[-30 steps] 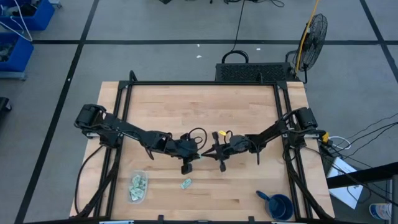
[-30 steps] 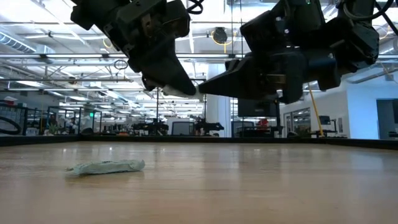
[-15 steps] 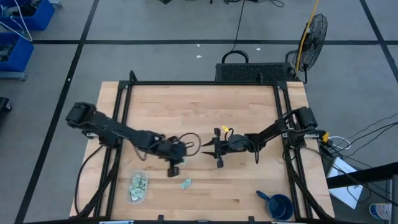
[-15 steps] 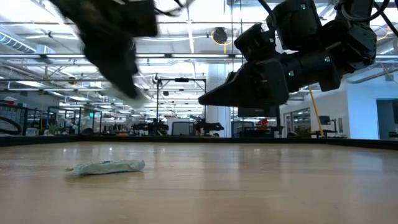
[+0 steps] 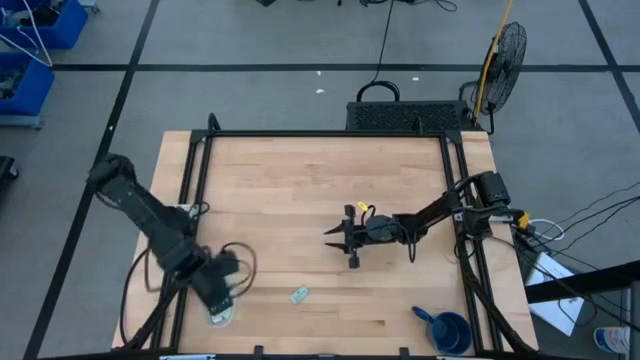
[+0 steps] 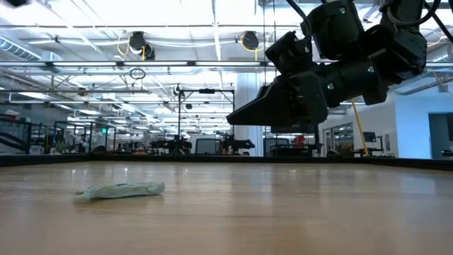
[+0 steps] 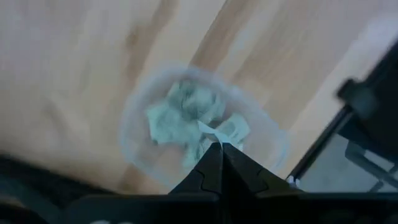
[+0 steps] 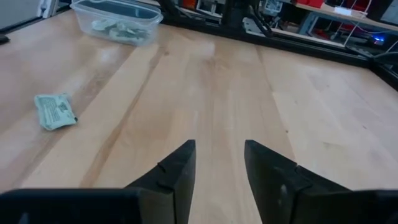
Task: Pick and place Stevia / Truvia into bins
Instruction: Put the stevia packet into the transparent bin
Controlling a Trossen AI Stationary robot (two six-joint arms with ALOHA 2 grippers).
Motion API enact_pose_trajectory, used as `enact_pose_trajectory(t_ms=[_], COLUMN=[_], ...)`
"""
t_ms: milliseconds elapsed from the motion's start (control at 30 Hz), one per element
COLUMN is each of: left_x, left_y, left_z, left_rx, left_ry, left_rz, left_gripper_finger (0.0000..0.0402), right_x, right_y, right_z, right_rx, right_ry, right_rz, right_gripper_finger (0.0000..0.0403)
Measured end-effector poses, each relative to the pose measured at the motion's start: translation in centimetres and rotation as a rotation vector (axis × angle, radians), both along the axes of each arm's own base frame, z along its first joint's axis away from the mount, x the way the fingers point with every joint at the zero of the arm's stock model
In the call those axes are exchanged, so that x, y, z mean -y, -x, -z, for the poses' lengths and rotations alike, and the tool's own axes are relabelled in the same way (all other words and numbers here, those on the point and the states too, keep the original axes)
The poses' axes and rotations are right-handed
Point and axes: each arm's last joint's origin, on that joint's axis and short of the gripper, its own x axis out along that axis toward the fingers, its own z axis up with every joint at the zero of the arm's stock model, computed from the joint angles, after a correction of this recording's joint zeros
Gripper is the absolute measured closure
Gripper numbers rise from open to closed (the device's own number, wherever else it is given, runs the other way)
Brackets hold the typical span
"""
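Pinching a sachet (image 7: 216,132) over the bin (image 7: 264,134), left gripper (image 7: 219,149); right gripper (image 8: 219,163) spread mid-table.

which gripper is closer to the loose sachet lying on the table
Right, narrowly. The left gripper hangs over the tub; the right gripper hovers open near the table's middle.

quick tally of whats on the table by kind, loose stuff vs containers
loose sachet on the wood: 1
clear tub holding a pile of sachets, too heaped to count: 1
dark blue cup with a handle: 1
sachet pinched in the shut left gripper above the tub: 1
total: 4
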Motion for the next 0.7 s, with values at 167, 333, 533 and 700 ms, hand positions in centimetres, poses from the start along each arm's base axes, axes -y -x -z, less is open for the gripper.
enact_pose_trajectory(t_ms=[167,333,533,700], left_x=[1.4,1.5,1.2,0.8], left_y=[1.2,1.3,1.3,0.8], left_z=[2.0,3.1,3.9,3.9], left_rx=[-0.026,-0.054,-0.071,0.018], left_ry=[-0.053,-0.093,-0.124,-0.188], left_rz=[-0.145,-0.203,-0.199,-0.160], left_gripper_finger=[0.0391,0.0376,0.0326,0.0295], right_x=[0.0,-0.6,-3.9,-7.0], right_y=[0.0,-0.1,-1.5,-3.8], right_z=[-0.1,-0.7,-2.3,-2.9], right_rx=[0.006,0.069,0.120,0.095], right_ry=[0.001,-0.016,0.008,0.006], right_rz=[-0.001,-0.089,-0.260,-0.326], right_gripper_finger=[0.0272,0.0270,0.0259,0.0254])
